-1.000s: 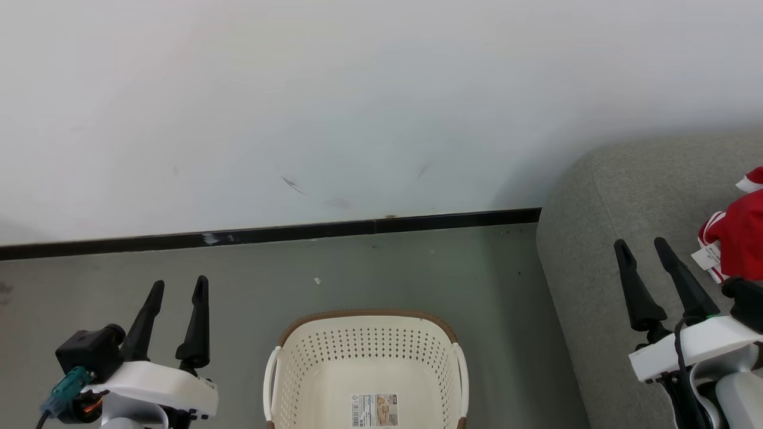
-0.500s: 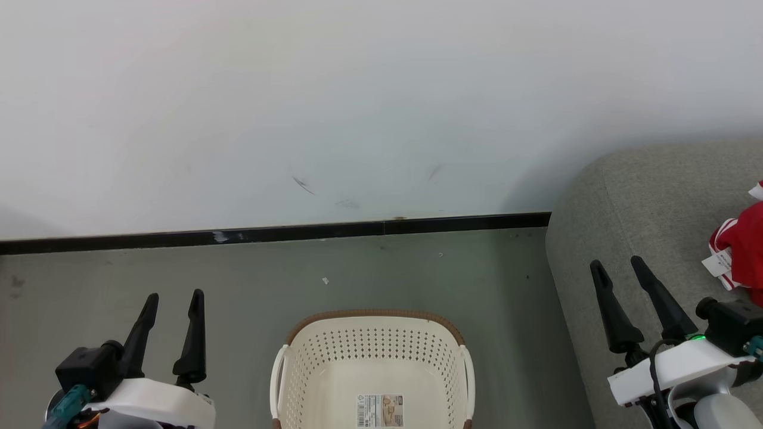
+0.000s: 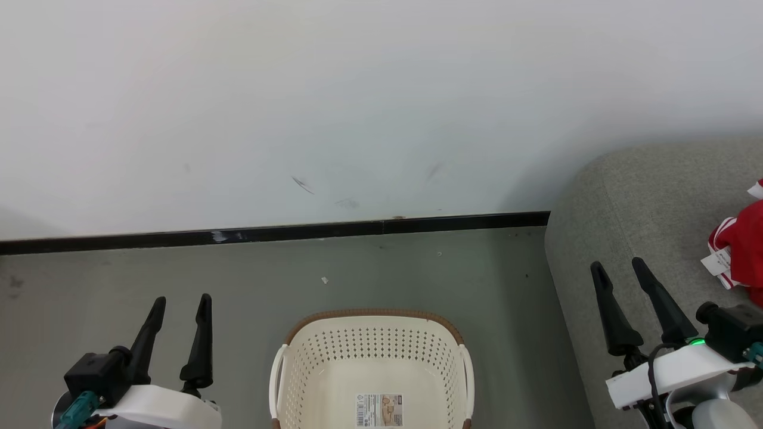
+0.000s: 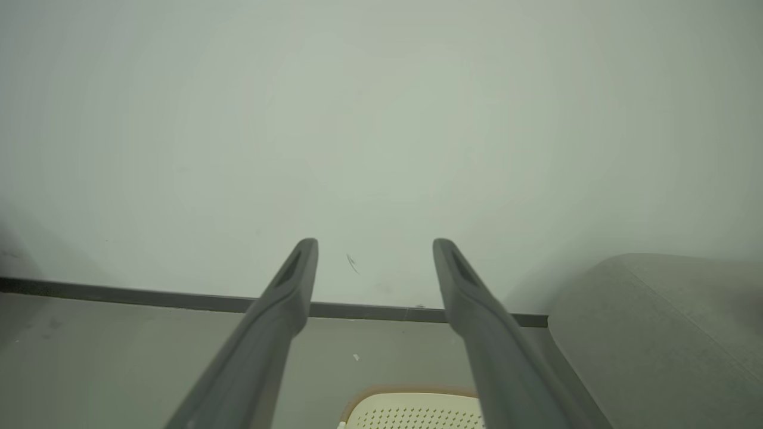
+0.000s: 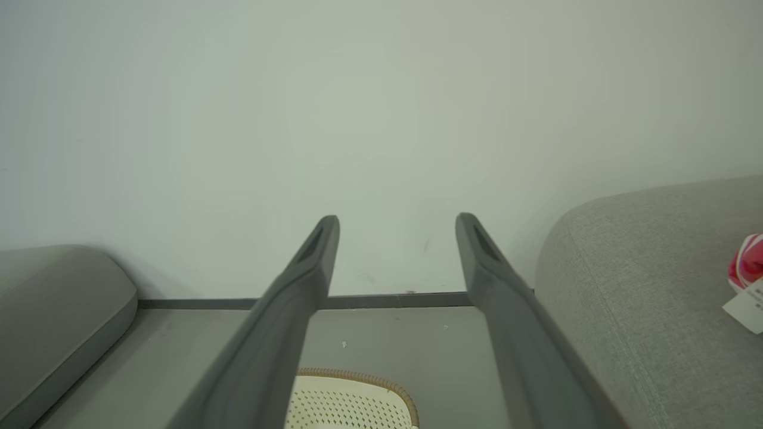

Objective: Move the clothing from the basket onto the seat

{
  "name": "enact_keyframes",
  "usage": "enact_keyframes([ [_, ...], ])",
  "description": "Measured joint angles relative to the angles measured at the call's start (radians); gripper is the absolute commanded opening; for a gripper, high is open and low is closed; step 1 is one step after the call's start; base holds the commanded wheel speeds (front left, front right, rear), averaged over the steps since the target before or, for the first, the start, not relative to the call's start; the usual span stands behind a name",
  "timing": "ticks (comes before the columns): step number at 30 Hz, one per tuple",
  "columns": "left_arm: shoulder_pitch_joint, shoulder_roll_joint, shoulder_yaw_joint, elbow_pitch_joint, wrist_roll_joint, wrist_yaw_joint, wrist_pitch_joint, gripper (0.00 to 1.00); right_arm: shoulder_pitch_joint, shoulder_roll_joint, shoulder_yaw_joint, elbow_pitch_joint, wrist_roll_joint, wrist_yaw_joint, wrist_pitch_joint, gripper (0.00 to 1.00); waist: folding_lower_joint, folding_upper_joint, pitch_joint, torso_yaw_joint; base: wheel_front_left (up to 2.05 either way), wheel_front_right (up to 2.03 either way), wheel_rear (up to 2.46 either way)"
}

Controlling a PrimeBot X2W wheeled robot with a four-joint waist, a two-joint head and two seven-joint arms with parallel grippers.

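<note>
perforated plastic basket (image 3: 369, 357), woven grey fabric seat (image 3: 644, 202), soft red clothing (image 3: 742, 244)

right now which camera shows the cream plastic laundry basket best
The head view: the cream perforated plastic laundry basket shows its brown rim, both side handles and the label sticker on its bare bottom. The left wrist view catches a sliver of its far wall; the right wrist view a corner of rim and wall.

One cream laundry basket (image 3: 369, 344) with one label sticker (image 3: 379, 410) and two side handles (image 3: 275, 375). Two grippers, left (image 3: 182, 298) and right (image 3: 617, 263), with two dark fingers each. One red clothing heap (image 3: 742, 244), garment count unclear, with one white tag (image 3: 718, 261). Two grey padded pieces: the sofa (image 3: 644, 208) and another (image 5: 59, 298).
</note>
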Motion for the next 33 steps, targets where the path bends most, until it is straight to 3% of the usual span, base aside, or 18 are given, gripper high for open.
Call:
enact_keyframes([
  [33, 0.020, -0.060, 0.076, 0.011, 0.068, -0.072, 0.000, 1.00, 0.019, 0.016, -0.014, -0.013, -0.016, 0.000, 0.000, 1.00, 0.0000, 0.0000, -0.002, -0.001, 0.00, 0.00, 0.00],
])
